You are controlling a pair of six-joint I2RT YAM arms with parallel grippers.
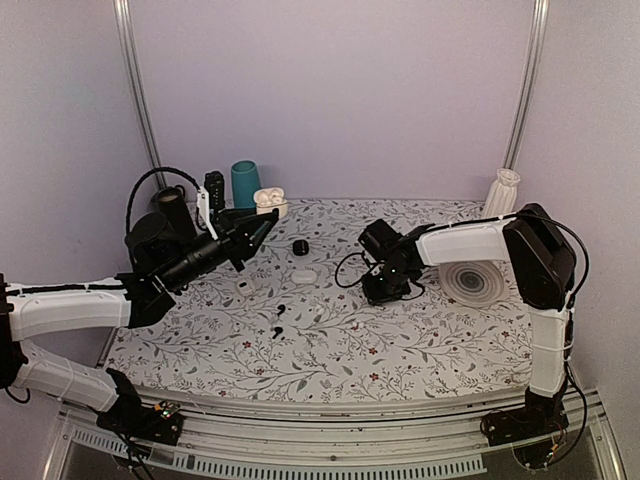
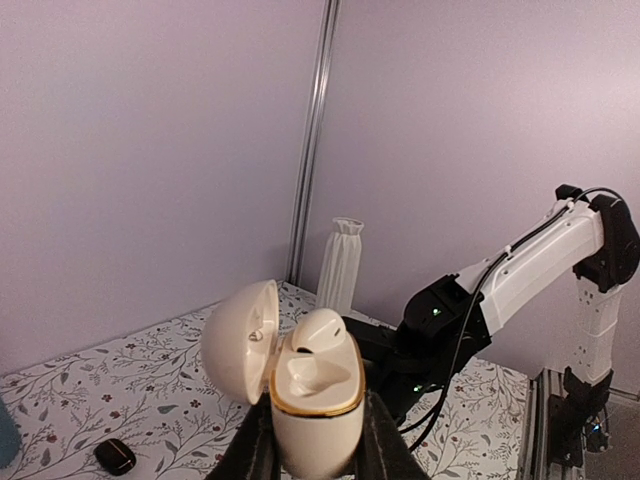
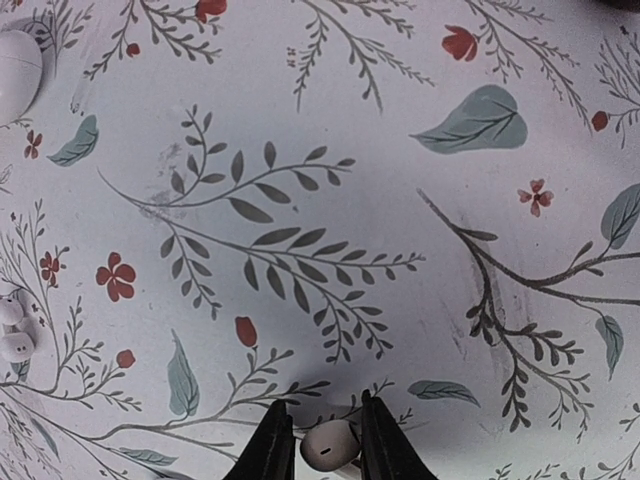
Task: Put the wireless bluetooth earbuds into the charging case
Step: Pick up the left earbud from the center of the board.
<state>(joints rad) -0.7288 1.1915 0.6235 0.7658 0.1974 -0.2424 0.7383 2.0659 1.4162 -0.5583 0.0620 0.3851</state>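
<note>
The white charging case (image 2: 315, 400) is held upright above the table with my left gripper (image 2: 316, 425) shut on its lower body. Its lid (image 2: 240, 340) hangs open to the left. One white earbud (image 2: 318, 333) sits in the far hollow, and the near hollow is bare. From above, the case (image 1: 268, 201) shows at the back left, by the left gripper's tips (image 1: 262, 228). My right gripper (image 3: 322, 403) is low over the flowered cloth, its fingers close on both sides of a second white earbud (image 3: 330, 446). From above, the right gripper (image 1: 385, 290) is mid-table.
On the cloth lie a black pebble case (image 1: 300, 246), a white oval case (image 1: 304, 276), a small white item (image 1: 245, 286) and black earbuds (image 1: 279, 309). A teal cup (image 1: 245, 183), a white vase (image 1: 502, 192) and a round disc (image 1: 472, 282) stand at the back and right.
</note>
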